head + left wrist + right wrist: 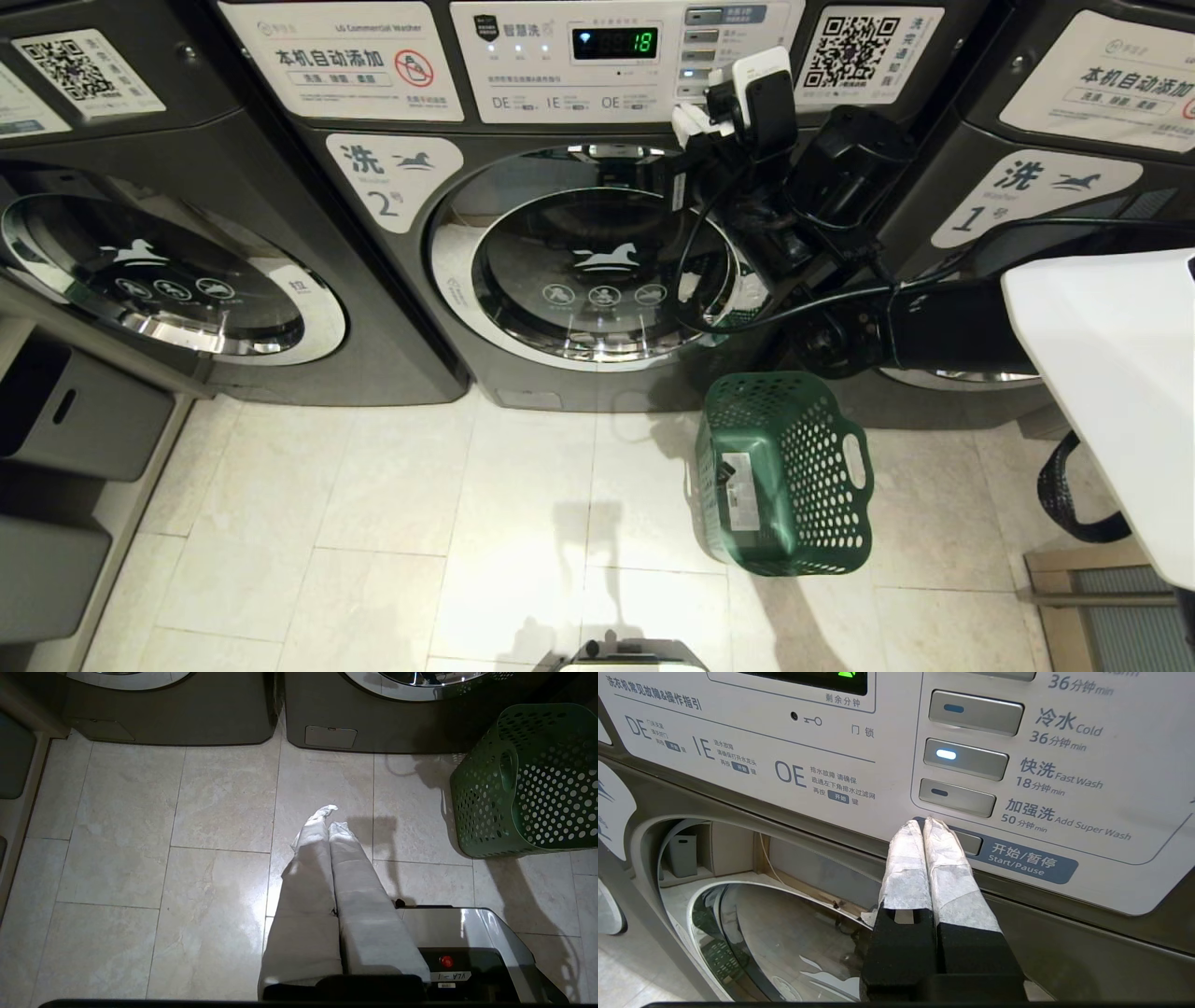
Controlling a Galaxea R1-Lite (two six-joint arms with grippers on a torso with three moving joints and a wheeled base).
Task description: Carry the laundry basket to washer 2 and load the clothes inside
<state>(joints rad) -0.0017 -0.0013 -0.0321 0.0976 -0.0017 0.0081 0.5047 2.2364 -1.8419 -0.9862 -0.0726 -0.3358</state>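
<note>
Washer 2 (597, 271) stands in the middle, its round glass door looking closed and its display lit with 18. My right gripper (924, 822) is shut, its taped fingertips at the left end of the Start/Pause button (971, 842) on the control panel; the head view shows it as well (689, 121). The green laundry basket (794, 476) stands upright on the floor just right of washer 2, sticker side towards me, and the left wrist view also catches the basket (528, 779). The clothes are out of view. My left gripper (329, 816) hangs shut and empty over the tiles.
Washer 1 (1027, 201) stands to the right and a third washer (159, 280) to the left. Grey bins (84, 420) sit on shelving at the far left. My base (467, 942) is on the pale floor tiles (373, 523) in front of the machines.
</note>
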